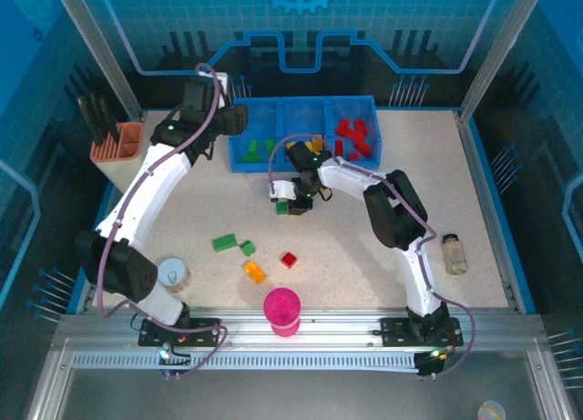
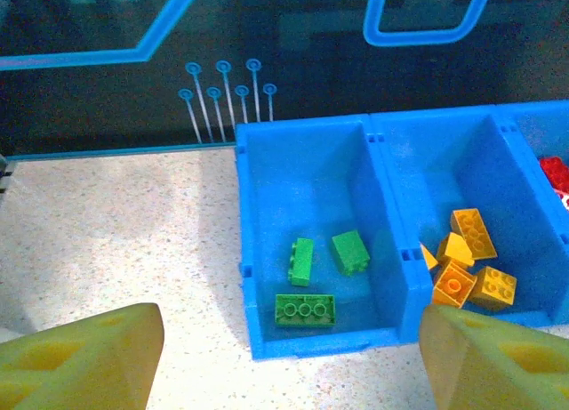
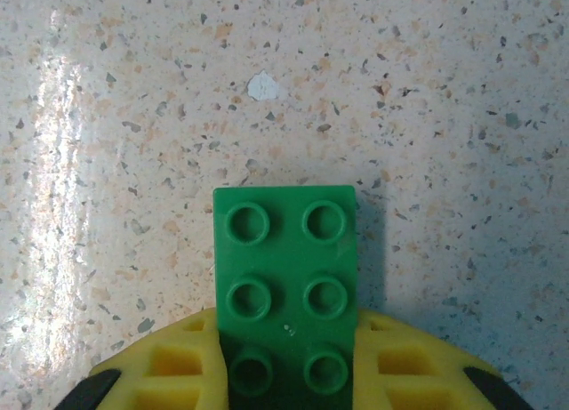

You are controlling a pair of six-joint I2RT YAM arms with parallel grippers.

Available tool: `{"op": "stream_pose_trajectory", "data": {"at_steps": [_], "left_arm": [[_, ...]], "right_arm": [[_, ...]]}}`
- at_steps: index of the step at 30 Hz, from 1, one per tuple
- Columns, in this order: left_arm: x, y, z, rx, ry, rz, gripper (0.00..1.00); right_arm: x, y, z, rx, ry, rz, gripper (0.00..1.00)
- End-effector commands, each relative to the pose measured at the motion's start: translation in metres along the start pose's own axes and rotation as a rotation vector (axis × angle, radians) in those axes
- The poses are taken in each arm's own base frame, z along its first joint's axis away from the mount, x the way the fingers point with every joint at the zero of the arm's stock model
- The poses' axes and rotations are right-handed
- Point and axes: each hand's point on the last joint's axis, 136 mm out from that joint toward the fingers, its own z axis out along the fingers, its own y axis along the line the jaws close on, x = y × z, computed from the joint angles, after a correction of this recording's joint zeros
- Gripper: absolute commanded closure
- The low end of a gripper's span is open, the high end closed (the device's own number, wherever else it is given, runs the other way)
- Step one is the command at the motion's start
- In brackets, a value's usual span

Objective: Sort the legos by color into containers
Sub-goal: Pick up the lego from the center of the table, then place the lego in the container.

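The right gripper [image 3: 286,385] is pinching a green six-stud brick [image 3: 286,268] with its yellow fingers [image 3: 178,374] on the two long sides. This is probably because the narrow width fits best between them. The brick is on the speckled table [image 3: 133,116], just in front of the blue tray [image 2: 302,130], which lies along the table's far edge. I think the brick rests on the surface, but the wrist view does not let me say it for sure.

The tray's left compartment [image 2: 302,188] holds three green bricks [image 2: 305,310], so this one belongs there. The orange-yellow bricks [image 2: 471,268] are in the middle compartment and the red bricks [image 1: 353,138] in the right one.

The left gripper [image 2: 289,357] hovers at the tray's left end with its fingers spread and holds nothing. Two green bricks [image 1: 224,242], an orange brick [image 1: 254,271] and a red brick [image 1: 289,260] wait nearer the table's front edge.
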Motion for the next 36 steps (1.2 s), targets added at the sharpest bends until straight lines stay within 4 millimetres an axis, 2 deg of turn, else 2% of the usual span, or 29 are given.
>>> {"op": "stream_pose_trajectory", "data": {"at_steps": [1, 8, 12, 16, 20, 21, 23, 27, 30, 32, 36], "left_arm": [[-0.015, 0.018, -0.032, -0.022, -0.078, -0.002, 0.22], [0.030, 0.049, -0.047, -0.090, -0.011, 0.018, 0.22], [0.040, 0.059, -0.053, -0.101, 0.000, 0.017, 0.22], [0.048, 0.062, -0.055, -0.089, 0.000, 0.024, 0.22], [0.059, 0.059, -0.060, -0.061, 0.041, 0.016, 0.22], [0.063, 0.058, -0.060, -0.059, 0.060, 0.016, 0.22], [0.074, 0.061, -0.061, -0.072, 0.102, 0.018, 0.22], [0.109, 0.067, -0.060, -0.104, 0.216, -0.040, 0.22], [0.144, 0.065, -0.060, -0.102, 0.305, -0.133, 0.22], [0.167, 0.063, -0.060, -0.098, 0.357, -0.193, 0.23], [0.194, 0.057, -0.061, -0.083, 0.422, -0.279, 0.23]], "right_arm": [[0.001, -0.019, -0.010, 0.103, 0.031, -0.023, 0.81], [-0.074, -0.079, -0.089, 0.371, -0.234, -0.095, 0.76], [-0.105, -0.114, -0.113, 0.506, -0.310, -0.156, 0.75], [-0.120, -0.151, -0.115, 0.644, -0.325, -0.184, 0.72], [-0.133, -0.190, -0.119, 0.854, -0.345, -0.207, 0.72], [-0.133, -0.196, -0.109, 0.866, -0.340, -0.205, 0.72], [-0.138, -0.209, -0.108, 0.912, -0.352, -0.204, 0.72], [-0.140, -0.223, -0.092, 0.922, -0.338, -0.224, 0.71], [-0.139, -0.227, -0.081, 0.923, -0.330, -0.238, 0.68], [-0.138, -0.226, -0.075, 0.917, -0.323, -0.245, 0.65], [-0.135, -0.224, -0.074, 0.920, -0.314, -0.248, 0.57]]}}
